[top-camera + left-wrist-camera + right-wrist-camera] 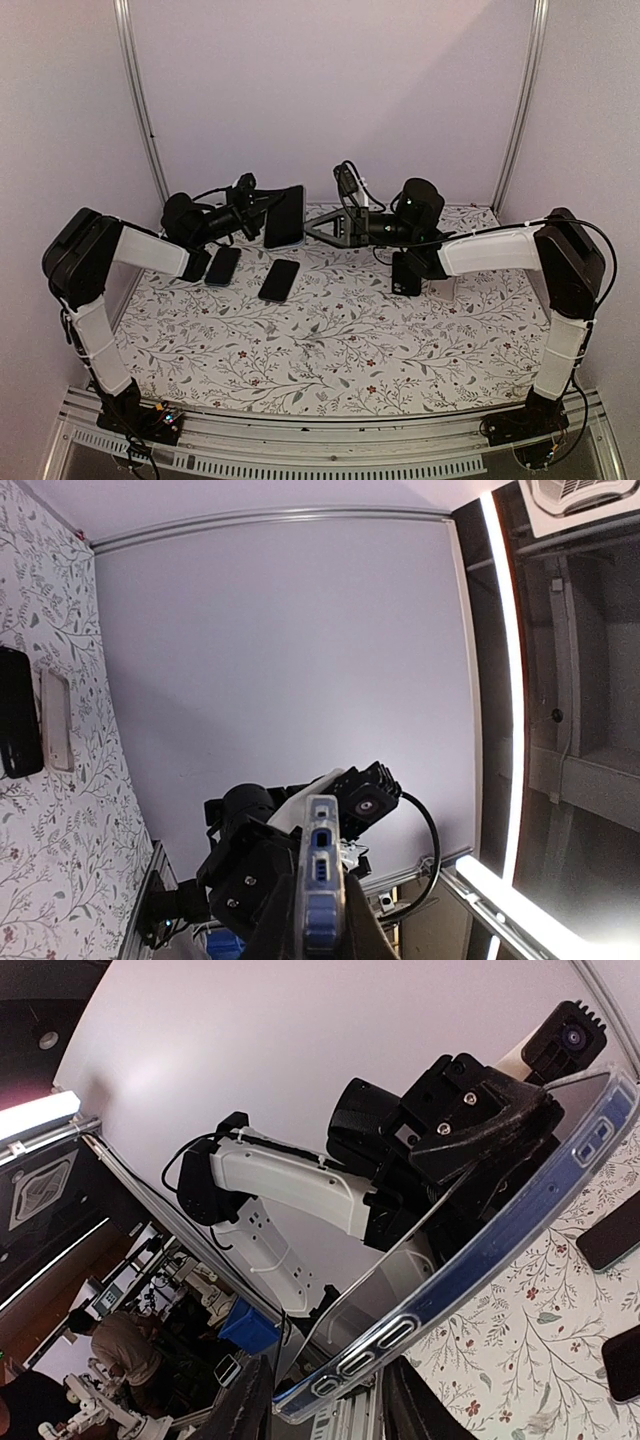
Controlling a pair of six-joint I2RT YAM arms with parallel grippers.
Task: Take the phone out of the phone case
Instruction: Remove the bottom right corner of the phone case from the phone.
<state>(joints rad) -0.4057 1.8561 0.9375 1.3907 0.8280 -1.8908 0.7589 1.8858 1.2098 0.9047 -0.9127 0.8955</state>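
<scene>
Phone case (480, 1258) in left hand (262, 208)

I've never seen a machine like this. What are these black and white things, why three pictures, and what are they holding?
It is a robot: a left arm and a right arm, bolted to the near edge of a table with a flowered cover. The wide picture looks down from above and behind them. The other two come from a small camera on each wrist. The left gripper is shut on a phone in its case, holding it up off the table. The right gripper stands open at its other side, fingers either side of the case's edge. More phones lie flat, such as a dark phone.
</scene>
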